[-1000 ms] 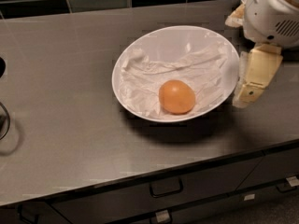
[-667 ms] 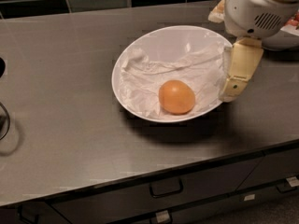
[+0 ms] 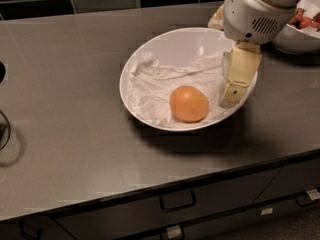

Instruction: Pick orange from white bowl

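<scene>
Status: pick not yet made. 1 orange point(image 3: 189, 104) sits inside the white bowl point(image 3: 123, 86), on the near side of the bowl's floor, resting on the crumpled paper lining point(image 3: 150, 86). Nothing touches it.

My gripper point(image 3: 230, 100) hangs above the bowl's right rim, tip still high over the lining, beside the orange but apart from it. It is spread wide. It carries nothing that I can see.

Judged done: reach to the bowl. Judged left, 3 steps: shift leftward and down to straddle the fruit, close on it, lift it clear of the rim.

Orange: smooth, round, even colour, soft sheen on top, far smaller than the bowl. No stem end visible. I judge it may roll on the paper if nudged.

Behind the bowl's right rim: 1 smaller bowl point(image 3: 296, 43) with red food pieces. Not my target.
</scene>
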Available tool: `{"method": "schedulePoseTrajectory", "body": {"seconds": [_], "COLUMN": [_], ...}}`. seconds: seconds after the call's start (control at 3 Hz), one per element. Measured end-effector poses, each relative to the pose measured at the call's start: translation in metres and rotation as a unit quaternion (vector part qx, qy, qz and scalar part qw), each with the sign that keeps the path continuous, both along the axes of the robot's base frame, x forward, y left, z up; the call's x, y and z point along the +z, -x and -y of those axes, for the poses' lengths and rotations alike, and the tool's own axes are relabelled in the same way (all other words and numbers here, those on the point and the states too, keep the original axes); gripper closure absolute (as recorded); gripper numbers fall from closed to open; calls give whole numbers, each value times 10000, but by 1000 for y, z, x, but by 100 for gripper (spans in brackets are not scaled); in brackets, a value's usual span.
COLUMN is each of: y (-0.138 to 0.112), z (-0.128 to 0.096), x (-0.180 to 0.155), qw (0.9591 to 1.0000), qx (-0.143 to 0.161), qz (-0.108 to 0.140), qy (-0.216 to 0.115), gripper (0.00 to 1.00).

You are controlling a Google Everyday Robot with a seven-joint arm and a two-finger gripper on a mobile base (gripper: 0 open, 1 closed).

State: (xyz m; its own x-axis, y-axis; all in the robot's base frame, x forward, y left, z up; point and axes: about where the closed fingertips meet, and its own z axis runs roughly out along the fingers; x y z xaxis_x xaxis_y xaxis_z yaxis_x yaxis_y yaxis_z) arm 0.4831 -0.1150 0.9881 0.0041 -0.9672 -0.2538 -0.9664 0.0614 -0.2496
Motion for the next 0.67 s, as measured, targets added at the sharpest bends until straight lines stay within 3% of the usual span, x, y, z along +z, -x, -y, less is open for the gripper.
{"method": "schedulePoseTrajectory", "body": {"seconds": [0.33,0.67], "y": [-3,-6], "z": [-3,-5], "x": [-5,-10], "qw": [10000,9999], "qx": [-21,-43], "qz": [-7,-34], "qy": [-47,-86], "gripper": [11,13]}}
